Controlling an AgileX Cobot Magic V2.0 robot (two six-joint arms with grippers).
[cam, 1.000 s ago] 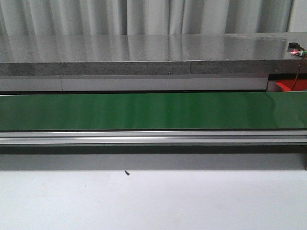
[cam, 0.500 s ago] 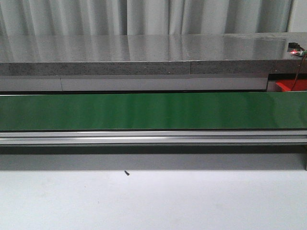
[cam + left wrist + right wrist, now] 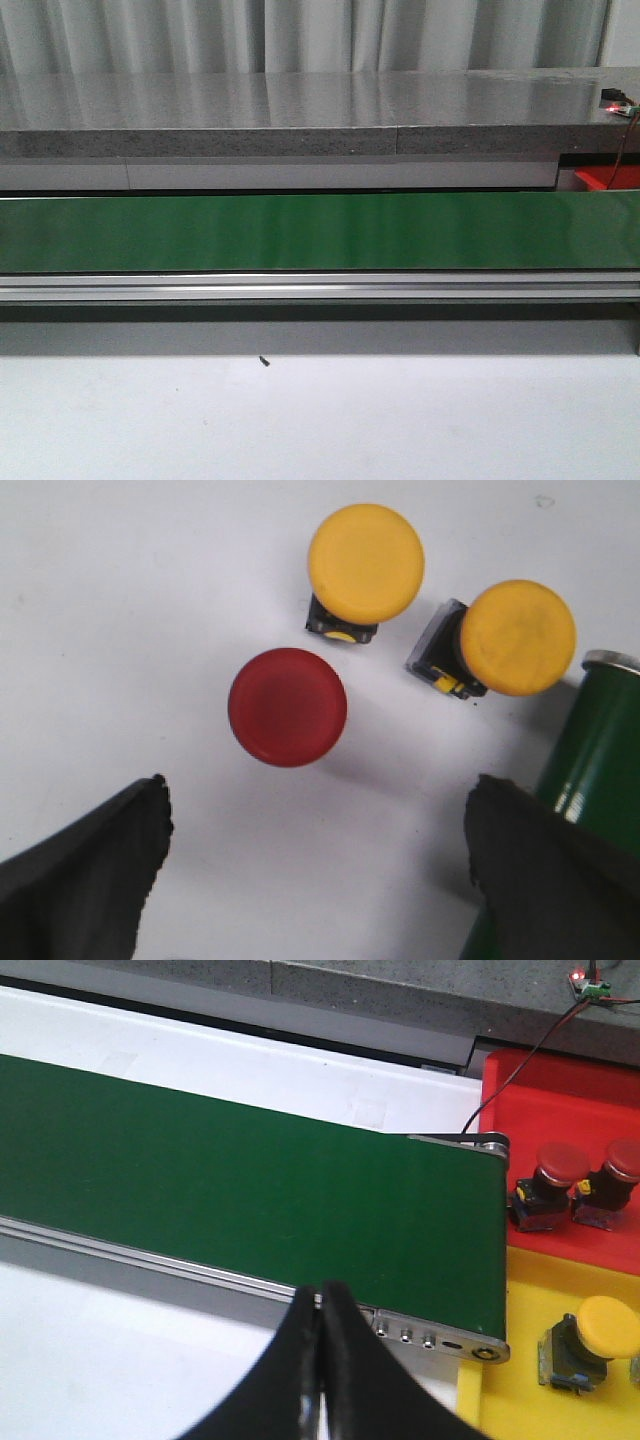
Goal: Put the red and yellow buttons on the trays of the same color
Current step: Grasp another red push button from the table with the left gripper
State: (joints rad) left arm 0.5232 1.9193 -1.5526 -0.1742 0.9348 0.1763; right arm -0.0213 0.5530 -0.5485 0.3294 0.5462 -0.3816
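Left pincer [image 3: 310, 880]: spread wide, holding nothing; its two dark fingers [image 3: 85, 880] stand far apart above the white tabletop [image 3: 120, 620].
Red button [image 3: 288, 707]: on the tabletop, in the gap ahead of the left pincer's open fingers, touching neither.
Yellow buttons: two on the tabletop beyond the red one. The first [image 3: 366, 564] sits just past it, its black base showing under the cap; the second [image 3: 517, 637] lies near the first, tilted, its grey and black base showing at the side.
Belt end: a green belt end [image 3: 590, 770] with a metal cap, seen in the left wrist view near the second yellow button.
Right pincer [image 3: 322, 1360]: its black fingers [image 3: 290, 1370] are pressed together with nothing between them, over the near edge of the belt.
Belt [image 3: 250, 1200]: long and green, bare on top, with a metal rail along the near side; in the front view it runs across the whole width [image 3: 320, 232].
Red tray [image 3: 560, 1130]: past the belt's end, carrying two red buttons [image 3: 558, 1168] side by side, each on a dark base.
Yellow tray [image 3: 540, 1400]: adjoining the red tray on the nearer side, carrying a yellow button [image 3: 605, 1325] on a dark base.
Wire [image 3: 520, 1060]: dark, running from a small board on the grey ledge [image 3: 400, 990] down across the red tray to the belt's end.
Front view: shows only the belt, the grey ledge, curtains [image 3: 300, 35] and a corner of the red tray [image 3: 605, 178]; neither pincer appears there.
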